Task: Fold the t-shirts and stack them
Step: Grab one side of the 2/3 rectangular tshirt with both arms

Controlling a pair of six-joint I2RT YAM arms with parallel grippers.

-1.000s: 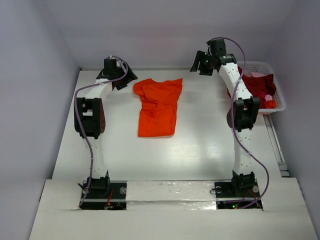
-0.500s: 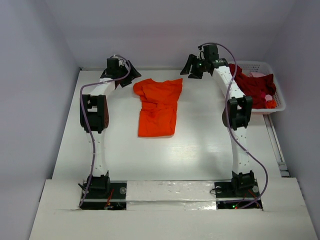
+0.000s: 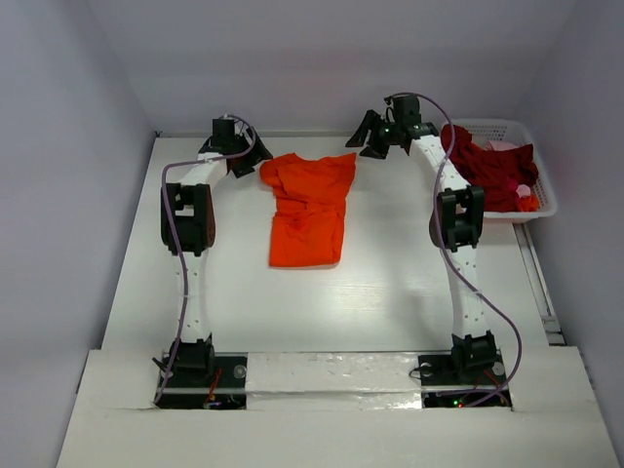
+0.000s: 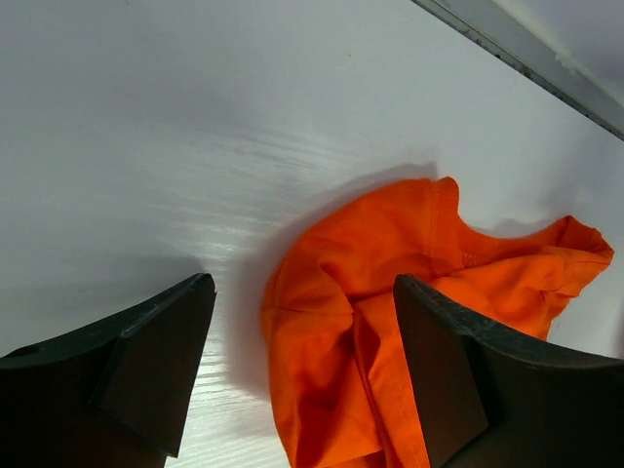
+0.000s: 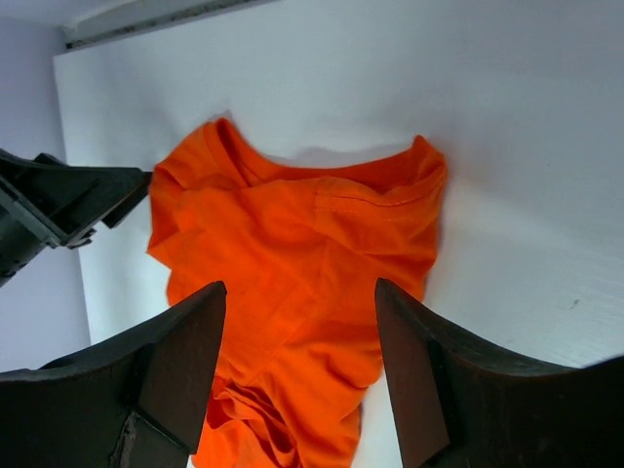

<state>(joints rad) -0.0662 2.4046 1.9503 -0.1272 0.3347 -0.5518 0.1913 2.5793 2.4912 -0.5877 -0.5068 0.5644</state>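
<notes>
A bright orange t-shirt (image 3: 307, 210) lies crumpled and partly folded at the back middle of the table, collar end toward the far wall. My left gripper (image 3: 246, 157) hovers open just off its far left corner; in the left wrist view the shirt (image 4: 390, 292) shows between the open fingers of my left gripper (image 4: 302, 283), untouched. My right gripper (image 3: 365, 136) hangs open above the far right corner, and the right wrist view looks down on the shirt (image 5: 292, 244) through the open right gripper (image 5: 299, 286). Dark red t-shirts (image 3: 497, 168) and a pinkish one (image 3: 503, 146) are heaped in the basket.
The white lattice basket (image 3: 542, 174) stands at the back right edge of the table, beside the right arm. The back wall rail (image 4: 526, 58) runs close behind both grippers. Bare white tabletop (image 3: 322, 312) stretches between the shirt and the arm bases.
The right gripper has swung left from beside the basket to the orange shirt's far right corner. The left gripper has come down toward the far left corner. The shirt has not moved.
</notes>
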